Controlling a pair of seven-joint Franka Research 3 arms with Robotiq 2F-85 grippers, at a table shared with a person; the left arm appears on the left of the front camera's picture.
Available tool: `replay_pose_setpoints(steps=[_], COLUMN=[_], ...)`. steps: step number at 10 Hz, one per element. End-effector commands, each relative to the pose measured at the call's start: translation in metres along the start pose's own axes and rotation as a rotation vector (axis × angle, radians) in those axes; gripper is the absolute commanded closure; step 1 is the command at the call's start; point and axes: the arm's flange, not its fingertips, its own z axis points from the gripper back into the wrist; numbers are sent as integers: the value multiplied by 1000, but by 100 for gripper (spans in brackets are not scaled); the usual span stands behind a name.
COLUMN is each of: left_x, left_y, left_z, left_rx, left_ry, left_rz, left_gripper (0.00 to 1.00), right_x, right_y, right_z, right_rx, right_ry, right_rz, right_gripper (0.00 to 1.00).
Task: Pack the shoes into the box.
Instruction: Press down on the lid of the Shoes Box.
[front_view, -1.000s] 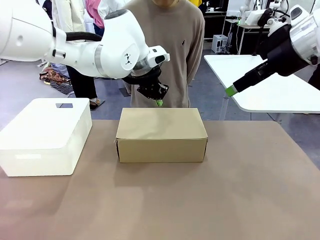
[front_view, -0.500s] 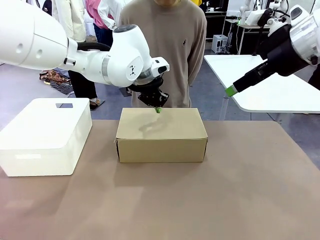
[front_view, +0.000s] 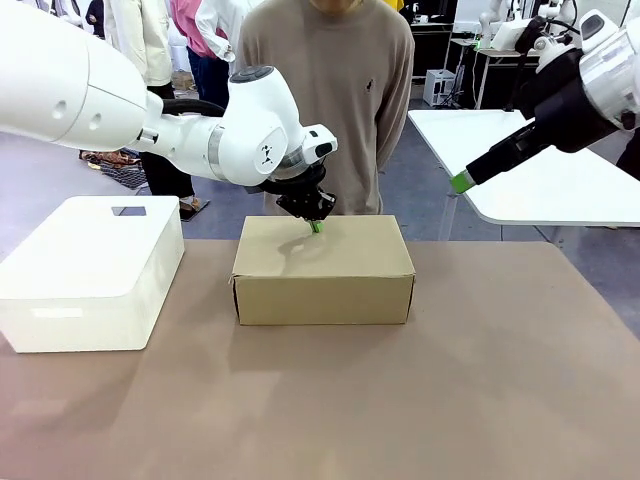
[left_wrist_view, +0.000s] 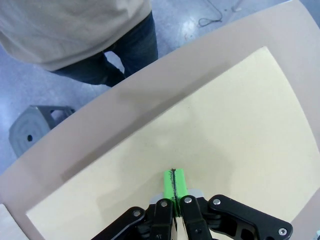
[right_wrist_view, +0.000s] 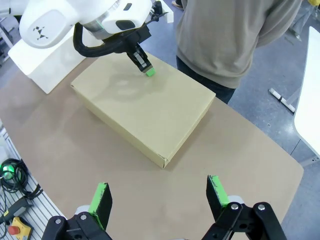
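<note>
Resting on: the box (front_view: 323, 268) sits shut on the tabletop (front_view: 400, 400), lid down, near the far edge in front of the person (front_view: 330, 90).
Left hand: the left hand (front_view: 317, 226) is clenched, its green pads (left_wrist_view: 174, 184) pressed together with nothing between them; tips point down at the far part of the lid, touching it or just above, cannot tell which.
Right hand: the right hand (right_wrist_view: 159, 197) is released, fingers spread wide, raised well above the tabletop at the right, grasping nothing.
Bin: a white bin (front_view: 88, 270) stands on the tabletop left of the box, apart from it.
Person: stands at the far side, just behind the box.
</note>
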Motion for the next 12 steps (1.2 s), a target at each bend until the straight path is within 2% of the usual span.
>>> replay_pose_setpoints(steps=[1,3,7,8,12], left_x=[-1,0,0,11,11], left_y=[1,-8,-2,-12,-12], left_z=[4,35,60,53,53], left_rx=[36,70,62,40,40], left_ry=[-18,-68,-42,-74,-74], left_rz=[16,-8,-30,-27,-27], left_gripper=[100,100,100,100,100], right_x=[-1,-1,-1,-1,-1], right_y=[-1,-1,-1,-1,-1], right_z=[-1,-1,-1,-1,-1], right_rx=[0,0,0,0,0], right_ry=[7,7,7,7,7], right_rz=[8,8,8,8,8], right_gripper=[0,0,0,0,0])
